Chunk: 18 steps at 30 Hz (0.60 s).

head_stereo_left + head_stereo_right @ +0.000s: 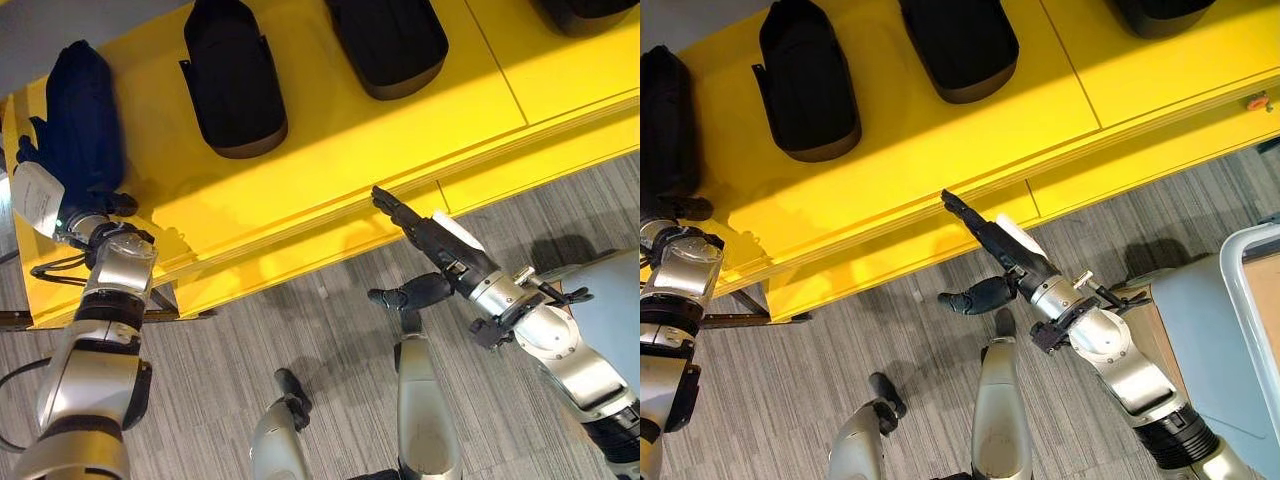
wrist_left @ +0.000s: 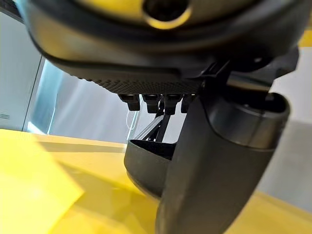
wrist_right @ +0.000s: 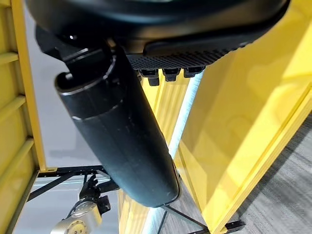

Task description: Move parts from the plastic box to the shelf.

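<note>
The yellow shelf [image 1: 330, 150] spans ten to two o'clock, bearing black moulded parts [image 1: 235, 75]. At nine o'clock the left hand [image 1: 45, 195] rests against one dark part [image 1: 80, 115]; its grip I cannot tell. These look rigid, light and smooth, best clasped across the narrow sides. The right hand [image 1: 985, 238], at centre, has straight fingers and holds nothing.

Yellow shelf [image 1: 330, 150], dark parts [image 1: 235, 80] lying on top

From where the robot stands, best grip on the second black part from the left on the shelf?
Take the black part at its rounded near end, which faces the robot, close to the shelf front. Come from above, fingers across its narrow width; it lies flat with bare yellow on both sides.
</note>
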### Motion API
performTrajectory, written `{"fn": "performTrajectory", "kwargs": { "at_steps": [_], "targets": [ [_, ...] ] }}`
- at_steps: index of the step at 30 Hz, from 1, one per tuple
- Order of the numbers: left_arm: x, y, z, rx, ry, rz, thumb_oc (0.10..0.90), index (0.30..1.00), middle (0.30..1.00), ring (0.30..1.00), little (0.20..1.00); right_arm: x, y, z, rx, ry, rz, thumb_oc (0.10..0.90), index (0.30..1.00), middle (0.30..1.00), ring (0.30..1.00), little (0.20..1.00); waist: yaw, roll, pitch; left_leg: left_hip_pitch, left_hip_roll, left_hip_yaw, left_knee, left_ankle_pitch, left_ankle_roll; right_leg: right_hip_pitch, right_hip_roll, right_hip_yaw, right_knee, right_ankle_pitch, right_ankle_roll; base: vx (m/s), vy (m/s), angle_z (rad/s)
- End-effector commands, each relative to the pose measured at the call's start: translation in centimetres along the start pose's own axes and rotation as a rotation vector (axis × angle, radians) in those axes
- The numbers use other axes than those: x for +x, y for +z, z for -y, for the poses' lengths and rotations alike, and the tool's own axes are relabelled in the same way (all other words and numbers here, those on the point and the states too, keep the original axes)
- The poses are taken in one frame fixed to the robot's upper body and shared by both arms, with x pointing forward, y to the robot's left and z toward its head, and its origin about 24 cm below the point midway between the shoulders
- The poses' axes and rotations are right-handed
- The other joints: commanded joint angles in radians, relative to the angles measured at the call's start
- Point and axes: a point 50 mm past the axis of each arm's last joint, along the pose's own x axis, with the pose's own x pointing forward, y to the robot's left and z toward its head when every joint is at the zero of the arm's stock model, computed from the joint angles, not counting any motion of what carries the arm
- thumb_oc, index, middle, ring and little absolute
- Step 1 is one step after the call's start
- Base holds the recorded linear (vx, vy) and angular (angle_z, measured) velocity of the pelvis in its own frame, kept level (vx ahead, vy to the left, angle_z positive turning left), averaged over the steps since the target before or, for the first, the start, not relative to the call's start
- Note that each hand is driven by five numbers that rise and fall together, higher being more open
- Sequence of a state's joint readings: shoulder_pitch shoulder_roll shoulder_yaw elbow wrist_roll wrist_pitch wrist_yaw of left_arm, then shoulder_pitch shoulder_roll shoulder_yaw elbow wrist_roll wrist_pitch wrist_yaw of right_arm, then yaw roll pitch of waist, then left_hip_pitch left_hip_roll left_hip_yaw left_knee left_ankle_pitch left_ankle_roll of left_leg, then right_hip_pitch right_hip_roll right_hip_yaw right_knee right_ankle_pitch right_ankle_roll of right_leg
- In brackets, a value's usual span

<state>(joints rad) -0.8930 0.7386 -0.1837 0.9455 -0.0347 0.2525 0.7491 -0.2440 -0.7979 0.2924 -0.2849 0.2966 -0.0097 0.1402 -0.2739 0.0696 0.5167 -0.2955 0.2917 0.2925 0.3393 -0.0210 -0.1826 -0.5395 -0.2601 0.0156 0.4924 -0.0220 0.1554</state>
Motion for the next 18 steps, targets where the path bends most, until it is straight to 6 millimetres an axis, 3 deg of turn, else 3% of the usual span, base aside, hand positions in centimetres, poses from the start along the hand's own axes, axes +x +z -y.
{"fn": "performTrajectory", "kwargs": {
  "at_steps": [1, 4, 6, 7, 9, 18],
  "targets": [
    [3.0, 1.2, -5.3, 0.021, 0.178, 0.123, 0.900, 1.000, 1.000, 1.000, 1.000, 0.8, 5.3, -0.1, 0.027, -0.021, 0.305, 0.900, 1.000, 1.000, 1.000, 1.000, -0.026, -0.053, -0.063, -0.011, -0.058, 0.029, 0.069, -0.052, 0.060, 0.066, 0.095, -0.018, 0.049, -0.148, -0.060, 0.07, -0.006, -0.01],
    [2.3, 1.5, -4.5, 0.001, 0.152, 0.169, 0.900, 1.000, 1.000, 1.000, 1.000, 0.6, 5.2, -0.2, 0.034, -0.037, 0.312, 0.900, 1.000, 1.000, 1.000, 1.000, -0.020, -0.059, -0.058, -0.024, -0.051, 0.035, 0.071, -0.035, 0.074, 0.057, 0.099, -0.022, 0.043, -0.126, -0.067, -0.08, -0.048, 0.01],
    [1.8, 1.5, -4.0, -0.006, 0.130, 0.197, 0.900, 1.000, 1.000, 1.000, 1.000, 0.6, 5.0, -0.3, 0.038, -0.046, 0.311, 0.900, 1.000, 1.000, 1.000, 1.000, -0.014, -0.060, -0.058, -0.020, -0.056, 0.022, 0.077, -0.057, 0.066, 0.066, 0.097, -0.020, 0.048, -0.147, -0.059, 0.02, -0.032, 0.01],
    [1.6, 1.6, -3.9, -0.007, 0.125, 0.205, 0.900, 1.000, 1.000, 1.000, 1.000, 0.5, 5.1, -0.3, 0.038, -0.049, 0.316, 0.900, 1.000, 1.000, 1.000, 1.000, -0.012, -0.062, -0.055, -0.030, -0.051, 0.032, 0.071, -0.035, 0.076, 0.057, 0.101, -0.023, 0.039, -0.123, -0.066, 0.04, -0.023, 0.00],
    [0.8, 1.5, -3.0, -0.006, 0.092, 0.235, 0.900, 1.000, 1.000, 1.000, 1.000, 0.4, 5.0, -0.2, 0.041, -0.066, 0.322, 0.900, 1.000, 1.000, 1.000, 1.000, -0.004, -0.068, -0.052, -0.028, -0.056, 0.017, 0.078, -0.060, 0.070, 0.065, 0.100, -0.025, 0.043, -0.142, -0.056, -0.02, -0.071, 0.03],
    [-2.2, -0.9, -0.3, 0.071, -0.053, 0.273, 0.900, 1.000, 1.000, 1.000, 1.000, 0.1, 4.6, -0.3, 0.060, -0.109, 0.335, 0.900, 1.000, 1.000, 1.000, 1.000, 0.024, -0.077, -0.044, -0.041, -0.054, 0.012, 0.069, -0.038, 0.085, 0.067, 0.105, -0.042, 0.024, -0.111, -0.061, -0.04, -0.048, 0.04]
  ]
}}
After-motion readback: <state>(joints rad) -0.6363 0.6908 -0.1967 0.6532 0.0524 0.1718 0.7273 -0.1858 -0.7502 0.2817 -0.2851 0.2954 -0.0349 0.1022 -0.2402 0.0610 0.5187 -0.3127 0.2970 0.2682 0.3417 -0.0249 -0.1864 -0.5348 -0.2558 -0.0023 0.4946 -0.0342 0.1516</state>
